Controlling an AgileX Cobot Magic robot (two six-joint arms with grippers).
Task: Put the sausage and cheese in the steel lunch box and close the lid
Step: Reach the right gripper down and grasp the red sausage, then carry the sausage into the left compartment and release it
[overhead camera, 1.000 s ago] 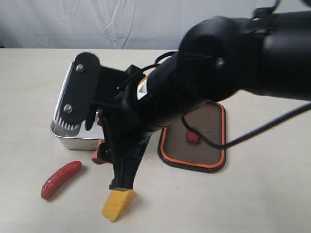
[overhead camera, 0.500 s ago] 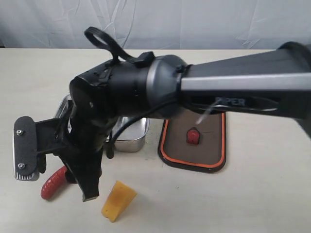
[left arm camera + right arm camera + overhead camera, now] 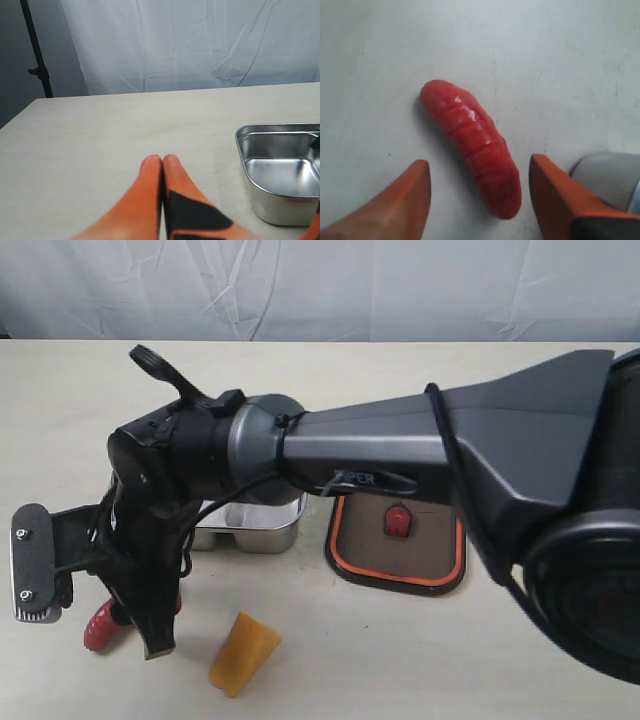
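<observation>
The sausage (image 3: 472, 145) lies on the table (image 3: 80, 400) at the near left, clear of the box. The change is all in the arm above it. A second ago the right arm hung over the box and the cheese, and it has since swung left. The right gripper (image 3: 477, 167) now sits low over the sausage with its orange fingers (image 3: 415, 195) partly open, one on each side. Neither appears to touch it in the wrist view. So the first pick looks lined up: lowering and closing is what remains. Just right of that, the cheese (image 3: 243, 653) rests where it was, untouched. Behind it the steel lunch box (image 3: 250, 535) is partly hidden by the arm. The left wrist view shows the nearer compartment bare. Further right the lid (image 3: 432, 540) has not moved, lying apart from the box with its orange seal rim facing up. The left gripper (image 3: 162, 161) hovers over bare table near the box, fingers pressed together on nothing. Nothing is packed yet, so the task is at its start.
</observation>
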